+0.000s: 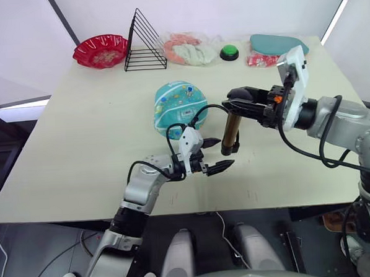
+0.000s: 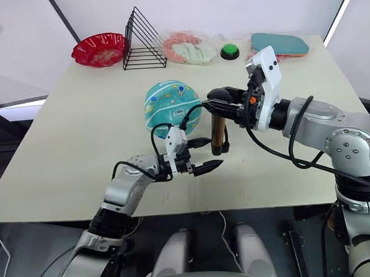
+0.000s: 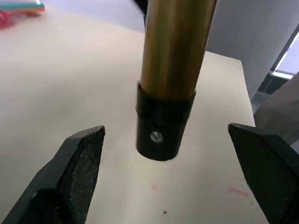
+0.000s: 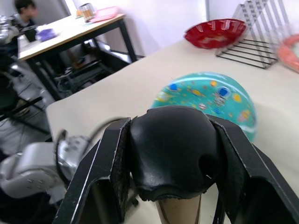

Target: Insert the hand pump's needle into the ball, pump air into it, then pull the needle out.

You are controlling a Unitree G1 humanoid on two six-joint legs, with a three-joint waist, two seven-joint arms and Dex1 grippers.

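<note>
Nearest the camera, left claw [image 1: 212, 154] hovers over the near-centre of the desk [image 1: 80, 150], fingers spread wide and holding nothing. In its wrist view the black lower cap of the hand pump [image 3: 168, 84] hangs between the spread fingers, clear of both.

Ball [image 1: 179, 106] sits on the desk just beyond the left claw, left of the pump barrel, barcode sticker facing the near side. Thin black hose loops from the pump toward the ball's near face; needle too small to make out, so whether it is seated in the valve cannot be told.

Right claw [image 1: 240, 101] comes in from the right, pinching the pump's black top end, barrel hanging roughly upright, lower end well above the desk.

Judgement: still the set-up step, pump carried into position, left claw lining up to take the lower barrel. Next move likely calls for closing on the barrel without knocking it, then working the pump with both claws.

Far edge, left to right: red bowl [image 1: 100, 50], black wire rack [image 1: 144, 42], bagged pink-and-white items [image 1: 185, 48], green button [image 1: 229, 52], teal case [image 1: 278, 44]. All well apart from the work; only the hose loop crowds the ball.
</note>
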